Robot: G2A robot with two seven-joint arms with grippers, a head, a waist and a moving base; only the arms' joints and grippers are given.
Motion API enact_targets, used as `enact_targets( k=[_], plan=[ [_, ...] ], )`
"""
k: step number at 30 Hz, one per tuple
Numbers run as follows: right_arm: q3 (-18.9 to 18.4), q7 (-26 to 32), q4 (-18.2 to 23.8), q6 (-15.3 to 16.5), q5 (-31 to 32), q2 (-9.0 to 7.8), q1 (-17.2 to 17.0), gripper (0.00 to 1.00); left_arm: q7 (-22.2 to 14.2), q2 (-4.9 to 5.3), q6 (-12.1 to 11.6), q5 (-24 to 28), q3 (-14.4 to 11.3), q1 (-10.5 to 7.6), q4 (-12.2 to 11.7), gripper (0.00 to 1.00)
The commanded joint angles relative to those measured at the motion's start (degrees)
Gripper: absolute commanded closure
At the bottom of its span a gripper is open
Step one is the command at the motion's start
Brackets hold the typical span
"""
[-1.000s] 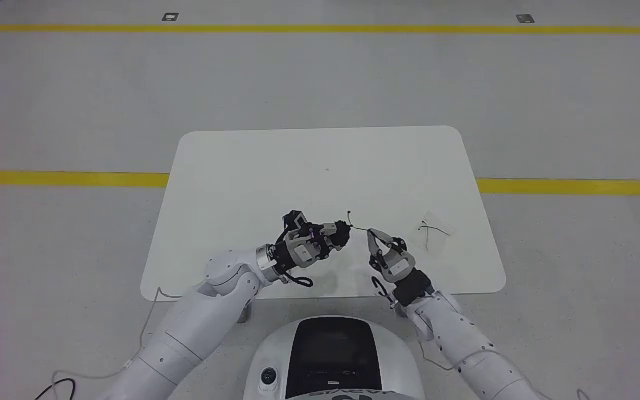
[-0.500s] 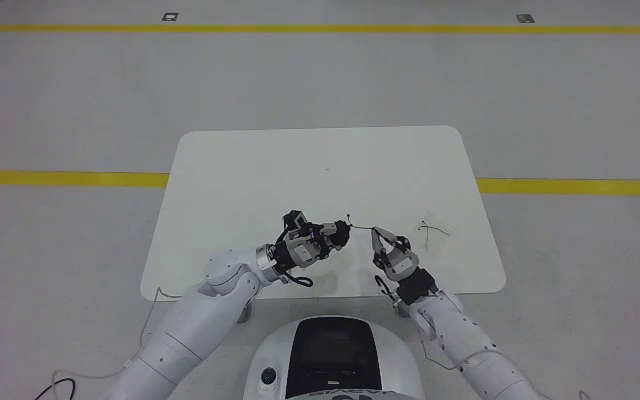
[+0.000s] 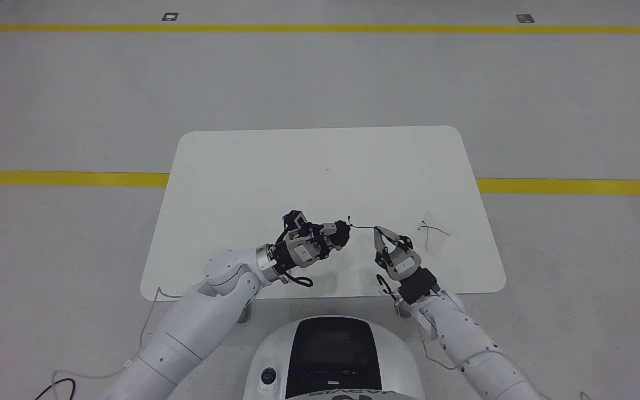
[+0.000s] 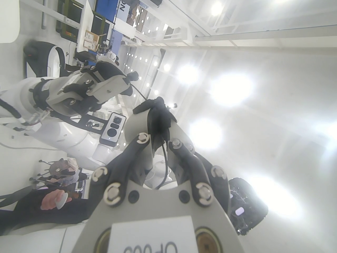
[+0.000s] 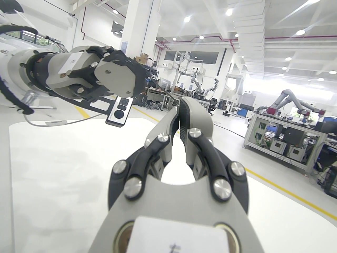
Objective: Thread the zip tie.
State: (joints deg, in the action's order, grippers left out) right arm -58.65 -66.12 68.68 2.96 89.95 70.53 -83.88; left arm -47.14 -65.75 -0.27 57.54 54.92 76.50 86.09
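Gap between left gripper (image 3: 340, 232) and right gripper (image 3: 383, 238) is narrow, crossed by the zip tie (image 3: 360, 222) both pinch. Near the right one, loose ties (image 3: 432, 228) lie on the desk (image 3: 250, 180). Its far and left areas offer passage.

Left arm (image 3: 195, 325) & right arm (image 3: 470, 350): white, smooth rounded shells, grey metal ring at the wrist. Left gripper (image 4: 158, 106) & right gripper (image 5: 181, 103): light-grey plates w/ black linkage bars (image 5: 210, 154) behind the fingers (image 5: 196, 118), silver round screws (image 5: 196, 132) at each pivot. Fingers grey outside, black ribbed inside. White label (image 5: 181, 234) w/ black print at gripper base. Black braided cable (image 5: 24, 110) by left wrist. Black bracket under palm carries a small camera unit (image 5: 119, 111).
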Motion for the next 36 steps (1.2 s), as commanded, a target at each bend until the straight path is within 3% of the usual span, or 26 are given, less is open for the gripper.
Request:
enact_targets(
  k=[1, 36],
  plan=[
    [-0.1, -0.1, -0.1, 0.0, 0.0, 0.01, 0.0, 1.0, 0.0, 0.0, 0.0, 0.0, 0.0, 0.0, 0.0, 1.0],
    [-2.2, -0.1, -0.8, 0.1, -0.2, 0.15, -0.9, 1.0, 0.0, 0.0, 0.0, 0.0, 0.0, 0.0, 0.0, 1.0]
  ],
)
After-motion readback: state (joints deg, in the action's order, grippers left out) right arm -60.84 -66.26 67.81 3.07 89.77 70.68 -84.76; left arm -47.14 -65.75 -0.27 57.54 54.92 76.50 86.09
